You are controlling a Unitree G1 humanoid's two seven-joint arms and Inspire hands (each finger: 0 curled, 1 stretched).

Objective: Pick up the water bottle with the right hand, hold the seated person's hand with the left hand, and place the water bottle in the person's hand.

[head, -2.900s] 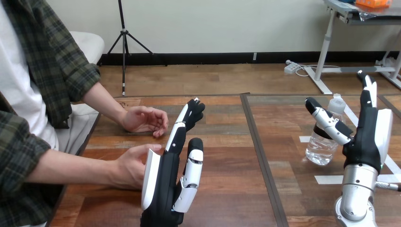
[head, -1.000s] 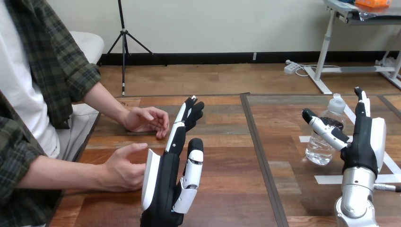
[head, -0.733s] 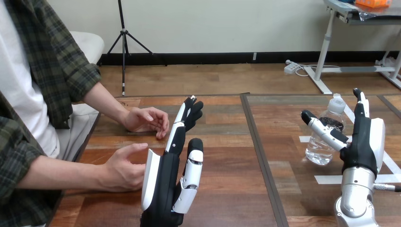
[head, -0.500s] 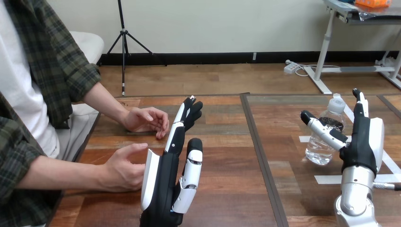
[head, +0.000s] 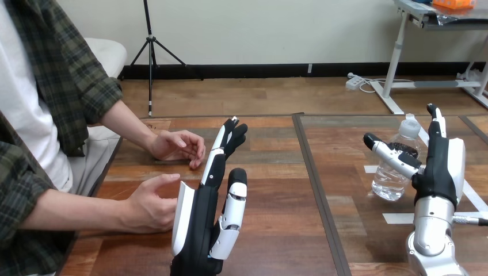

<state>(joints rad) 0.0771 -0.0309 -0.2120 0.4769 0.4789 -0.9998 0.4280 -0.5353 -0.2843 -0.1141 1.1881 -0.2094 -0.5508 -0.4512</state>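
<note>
The wooden table spans the view. The left hand stands edge-up near its left side, fingers straight and pressed together, just beside the person's nearer hand; whether they touch is unclear. The right hand is spread, fingers upward, thumb stretched across the water bottle, which stands upright on the table's right part, long axis vertical, cap up.
</note>
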